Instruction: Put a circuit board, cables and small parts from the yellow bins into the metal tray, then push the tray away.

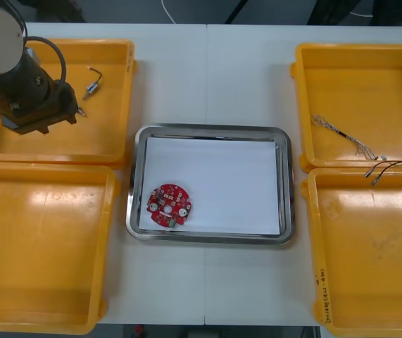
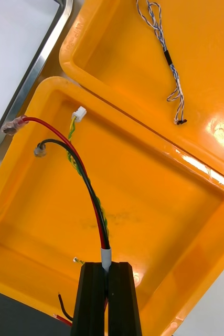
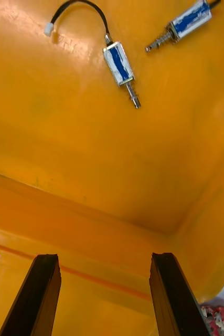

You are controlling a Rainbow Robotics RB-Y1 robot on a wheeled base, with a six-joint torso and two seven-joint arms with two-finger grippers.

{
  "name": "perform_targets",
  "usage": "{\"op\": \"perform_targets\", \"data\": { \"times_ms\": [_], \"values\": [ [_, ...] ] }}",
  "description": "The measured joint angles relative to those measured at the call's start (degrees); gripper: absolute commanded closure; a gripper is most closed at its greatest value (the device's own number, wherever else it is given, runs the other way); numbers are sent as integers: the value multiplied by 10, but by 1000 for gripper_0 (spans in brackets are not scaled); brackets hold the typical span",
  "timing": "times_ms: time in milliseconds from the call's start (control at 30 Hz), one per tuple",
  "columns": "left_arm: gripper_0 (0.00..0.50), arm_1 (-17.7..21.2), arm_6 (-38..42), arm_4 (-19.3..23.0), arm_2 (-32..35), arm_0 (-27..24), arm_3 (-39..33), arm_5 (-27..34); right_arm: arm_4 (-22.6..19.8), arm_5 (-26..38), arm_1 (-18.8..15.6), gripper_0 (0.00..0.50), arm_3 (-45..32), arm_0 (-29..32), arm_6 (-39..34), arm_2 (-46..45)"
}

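L gripper [image 3: 105,256] is hovering over the far-left yellow bin [image 1: 109,44], fingers wide apart w/ nothing between them. Two small metal parts [image 3: 121,65] w/ blue labels are lying on the bin floor beyond the fingertips, well apart from them. For a clean pick I'd be lining the fingers across the nearer part's body, not its thin pin, & dropping straight down.

Mid-counter [image 1: 208,63], the metal tray [image 1: 215,129], white inside, is already holding the round red circuit board [image 1: 169,206] in its near-left corner, so most of the white area is sitting free.

R gripper [image 2: 107,265] is over the near-right yellow bin [image 2: 159,210], fingers pinched on a red, black & yellow-green cable bundle [image 2: 101,228] at its sleeved end. The loose ends are arching toward the tray-side rim. Cable transfer looks like the step going on. Doing it well means lifting until the dangling ends are clearing the rim, then lowering beside the board, not on it.

Twisted blue & white cable [image 2: 167,52] is lying in the far-right bin [image 1: 355,77]
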Motion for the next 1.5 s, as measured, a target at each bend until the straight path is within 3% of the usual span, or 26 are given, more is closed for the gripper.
{"op": "perform_targets", "data": {
  "times_ms": [467, 767, 1067, 1300, 1500],
  "values": [
    [0, -2, 0, -30, 0, -57, 161, -129, 0, 0, 0, 500, 0, -6, 0, 1],
    [0, -12, 0, -34, 0, -96, 274, -209, 0, 0, -1, 500, 0, -47, 32, 43],
    [0, -31, 0, -35, 0, -130, 376, -276, 13, 0, -3, 500, 0, -138, 32, 162],
    [0, -35, -1, -35, -22, -131, 421, -332, 51, 0, -4, 500, 1, -239, 32, 309],
    [0, -35, -1, -35, -45, -131, 438, -342, 85, 0, 0, 500, 11, -316, 32, 421]
  ]
}}
